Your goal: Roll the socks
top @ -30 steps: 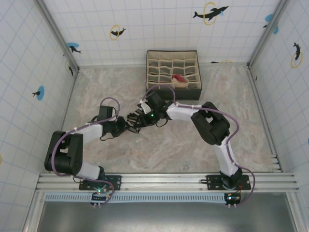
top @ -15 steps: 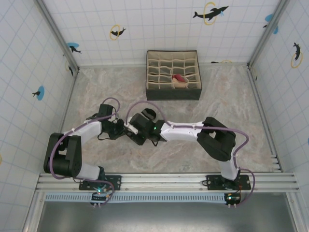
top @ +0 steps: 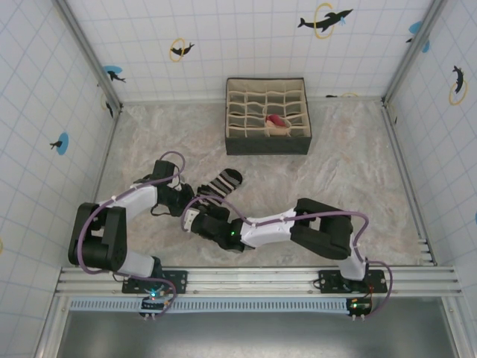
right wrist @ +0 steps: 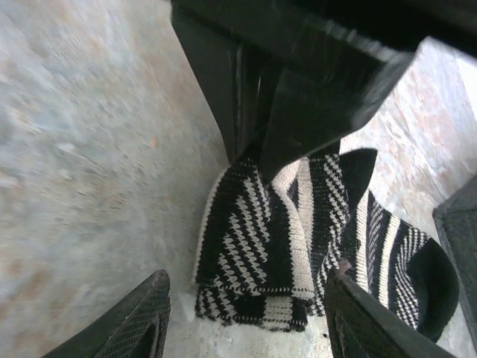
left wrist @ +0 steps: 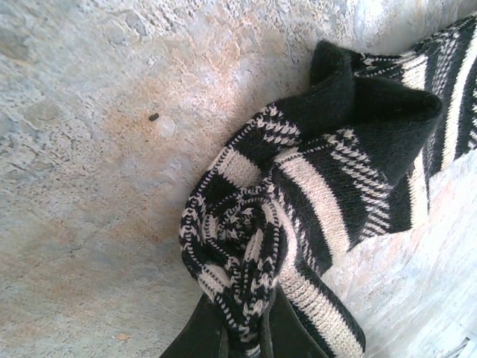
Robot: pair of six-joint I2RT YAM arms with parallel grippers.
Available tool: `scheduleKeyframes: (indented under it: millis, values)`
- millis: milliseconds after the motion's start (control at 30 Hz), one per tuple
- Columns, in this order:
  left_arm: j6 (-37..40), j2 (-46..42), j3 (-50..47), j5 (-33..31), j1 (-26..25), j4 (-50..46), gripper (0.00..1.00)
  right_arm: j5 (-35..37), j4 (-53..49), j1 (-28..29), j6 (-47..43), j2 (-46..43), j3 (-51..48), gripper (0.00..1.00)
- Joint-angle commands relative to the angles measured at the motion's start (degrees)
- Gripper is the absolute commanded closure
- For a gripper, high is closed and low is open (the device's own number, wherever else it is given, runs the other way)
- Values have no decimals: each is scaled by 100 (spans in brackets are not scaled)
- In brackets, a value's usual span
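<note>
Two socks lie well apart: the peach sock (top: 277,121) sits in a compartment of the organizer box (top: 267,145) at the back, while the black striped sock (top: 223,181) lies on the table (top: 335,171), one bunched end pinched in the closed left gripper (left wrist: 242,332). The right gripper (right wrist: 250,302) (jaws spread) has a finger either side of that end

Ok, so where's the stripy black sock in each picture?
Top external: the stripy sock lies left of the middle of the table, by the two arms' tips.
Left wrist: centre and right, its bunched end pinched in the left gripper at the bottom edge.
Right wrist: lower centre, just below the left gripper.
Shared landmark: the left gripper clamped on the sock's end.
</note>
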Motion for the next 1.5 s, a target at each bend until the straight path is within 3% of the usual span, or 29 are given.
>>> scheduleKeyframes:
  millis: [0, 267, 433, 500, 633, 900, 1233, 1467]
  values:
    - [-27, 119, 30, 35, 11, -318, 100, 428, 280, -20, -322, 352, 230, 43]
    - [18, 103, -1, 37, 13, -319, 100, 479, 289, -47, -285, 645, 300, 48]
    - [28, 41, 3, 16, 25, -337, 98, 314, 110, -176, -11, 709, 249, 67]
    - [39, -11, 0, 9, 58, -336, 76, 82, -44, -241, 169, 682, 205, 79]
    - [69, -107, 75, -63, 133, -420, 48, -365, -369, -349, 523, 614, 108, 97]
    - [-83, -508, 133, -425, 444, -445, 16, -1612, -1001, -727, 1390, 515, 72, 100]
    - [-82, -706, 3, -618, 854, -414, 17, -2712, -1461, -1135, 1948, 504, 171, 100]
    - [-192, -918, -263, -220, 854, 5, 21, -4290, -1555, -1661, 2485, 534, 325, 100]
